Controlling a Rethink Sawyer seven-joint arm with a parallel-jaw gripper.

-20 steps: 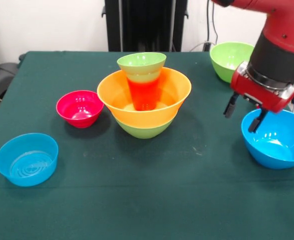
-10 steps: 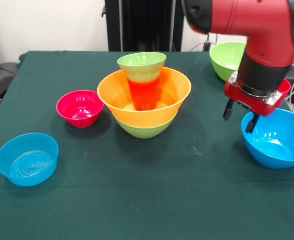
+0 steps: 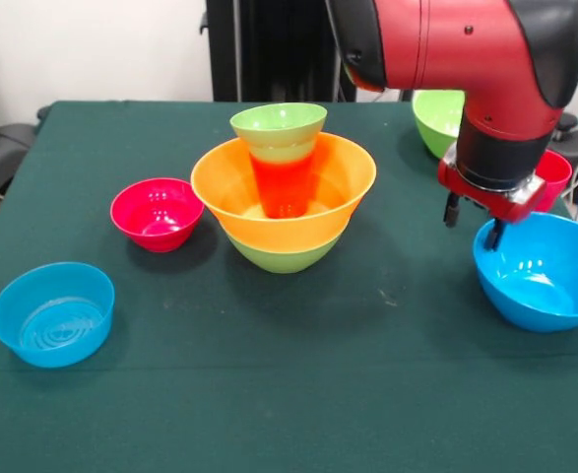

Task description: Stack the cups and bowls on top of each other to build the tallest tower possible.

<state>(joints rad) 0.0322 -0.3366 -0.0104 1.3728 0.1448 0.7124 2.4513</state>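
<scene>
- Green cloth covered the table (image 3: 269, 394), tower (image 3: 283, 187) standing at upper centre: small green bowl on cups inside orange bowl.
- At right, gripper (image 3: 473, 223) hung with fingers apart, straddling the big blue bowl (image 3: 540, 271) rim.

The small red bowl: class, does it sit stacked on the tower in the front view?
No. The small red bowl stands alone on the table, apart from the tower and to its left in the picture.
</scene>
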